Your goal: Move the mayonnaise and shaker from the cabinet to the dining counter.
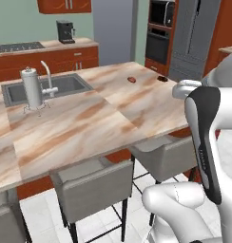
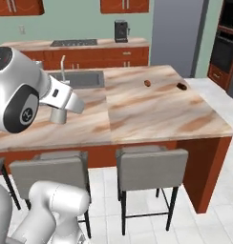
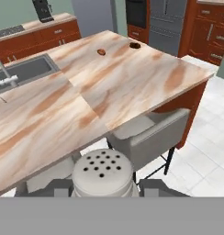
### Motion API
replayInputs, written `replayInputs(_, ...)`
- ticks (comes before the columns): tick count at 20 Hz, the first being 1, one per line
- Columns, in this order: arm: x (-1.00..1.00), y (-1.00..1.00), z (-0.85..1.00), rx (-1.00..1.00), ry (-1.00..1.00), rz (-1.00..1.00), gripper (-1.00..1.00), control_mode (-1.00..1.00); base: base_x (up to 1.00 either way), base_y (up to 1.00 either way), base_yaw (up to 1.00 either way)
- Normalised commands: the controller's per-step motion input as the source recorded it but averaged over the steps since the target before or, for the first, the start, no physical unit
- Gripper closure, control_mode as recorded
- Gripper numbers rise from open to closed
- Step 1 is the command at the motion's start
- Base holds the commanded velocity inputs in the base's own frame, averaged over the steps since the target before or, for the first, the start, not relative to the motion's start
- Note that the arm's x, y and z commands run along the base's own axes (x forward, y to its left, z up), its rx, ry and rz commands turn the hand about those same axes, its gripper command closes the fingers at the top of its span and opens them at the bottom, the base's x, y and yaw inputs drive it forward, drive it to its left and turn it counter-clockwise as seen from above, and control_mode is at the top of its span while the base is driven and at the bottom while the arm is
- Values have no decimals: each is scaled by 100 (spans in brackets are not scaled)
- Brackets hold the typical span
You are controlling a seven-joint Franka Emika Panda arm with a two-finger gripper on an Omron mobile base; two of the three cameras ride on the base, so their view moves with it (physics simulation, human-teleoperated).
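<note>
While the shaker (image 3: 103,172) is clamped in the gripper (image 3: 103,187), the dining counter's (image 3: 132,87) near edge is seen past it.

A tall grey metal cylinder on thin legs (image 1: 32,88) stands just beside the curved silver faucet (image 1: 47,76). Two small dark brown lumps (image 1: 131,79) (image 1: 161,79) lie well apart from that cylinder. Grey upholstered stools (image 1: 95,186) stand below it.

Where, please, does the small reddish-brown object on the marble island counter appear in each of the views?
Left base view: reddish-brown object, upper centre.
Right base view: reddish-brown object, upper right of centre.
Hand view: reddish-brown object, upper centre.
Shared landmark: the steel sink, to its left throughout.
</note>
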Motion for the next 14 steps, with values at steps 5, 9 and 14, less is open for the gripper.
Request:
replayInputs(5, 0, 0, 0, 0, 0, 0, 100, 100, 73, -60, 42)
replayInputs(9, 0, 0, 0, 0, 0, 0, 100, 100, 86, -53, 43)
replayInputs(14, 0, 0, 0, 0, 0, 0, 100, 100, 91, -43, 39)
